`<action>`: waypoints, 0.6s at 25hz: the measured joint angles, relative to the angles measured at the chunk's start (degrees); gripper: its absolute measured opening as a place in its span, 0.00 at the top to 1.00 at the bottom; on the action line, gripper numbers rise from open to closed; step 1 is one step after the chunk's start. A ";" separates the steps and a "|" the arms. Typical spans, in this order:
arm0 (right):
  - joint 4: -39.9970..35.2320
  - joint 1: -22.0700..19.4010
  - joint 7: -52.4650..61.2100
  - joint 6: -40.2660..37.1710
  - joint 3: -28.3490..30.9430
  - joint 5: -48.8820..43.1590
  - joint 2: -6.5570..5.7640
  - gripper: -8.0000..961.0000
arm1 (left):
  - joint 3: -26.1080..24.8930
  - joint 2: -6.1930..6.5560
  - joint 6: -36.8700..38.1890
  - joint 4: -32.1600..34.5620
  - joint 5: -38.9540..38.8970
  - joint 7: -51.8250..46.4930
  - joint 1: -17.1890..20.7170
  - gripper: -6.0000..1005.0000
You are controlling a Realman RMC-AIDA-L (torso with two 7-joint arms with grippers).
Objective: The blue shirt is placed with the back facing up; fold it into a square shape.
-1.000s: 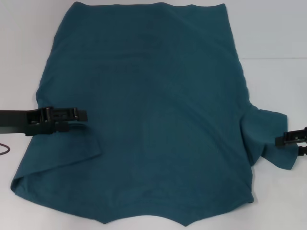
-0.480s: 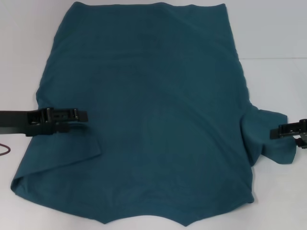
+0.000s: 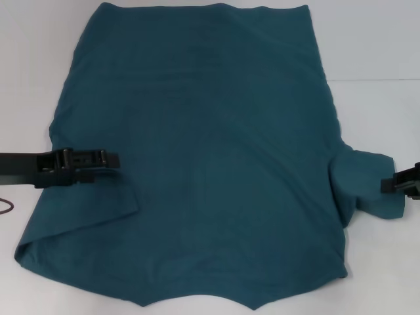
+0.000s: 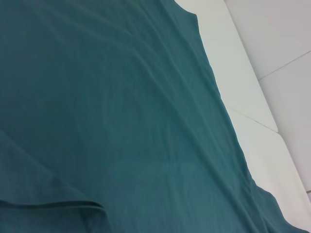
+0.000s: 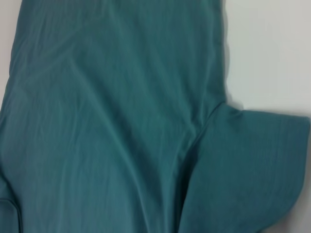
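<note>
The shirt (image 3: 203,164) lies wholly within the head view, so its collar end can be seen. The right gripper (image 3: 394,185) is mostly outside the right edge. Neither wrist view shows any fingers. The left gripper (image 3: 108,159) is open.

right claw (image 3: 388,186) drawn back outward along the blue shirt (image 3: 203,164) sleeve toward its edge

The blue shirt (image 3: 210,164) lies spread flat on the white table (image 3: 380,52), plain dark teal (no print visible), its left sleeve folded inward over the body, its right sleeve still sticking out sideways
</note>
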 joint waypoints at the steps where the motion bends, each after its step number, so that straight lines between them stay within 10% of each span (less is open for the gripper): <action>1: 0.00 0.00 -0.06 -0.02 0.00 0.00 0.02 0.53 | -0.01 0.00 0.00 -0.02 0.00 0.00 0.00 0.13; 15: -0.62 -0.49 -1.75 0.89 2.40 -0.01 -0.27 0.94 | -0.04 0.07 0.13 -0.08 -0.04 0.06 0.07 0.13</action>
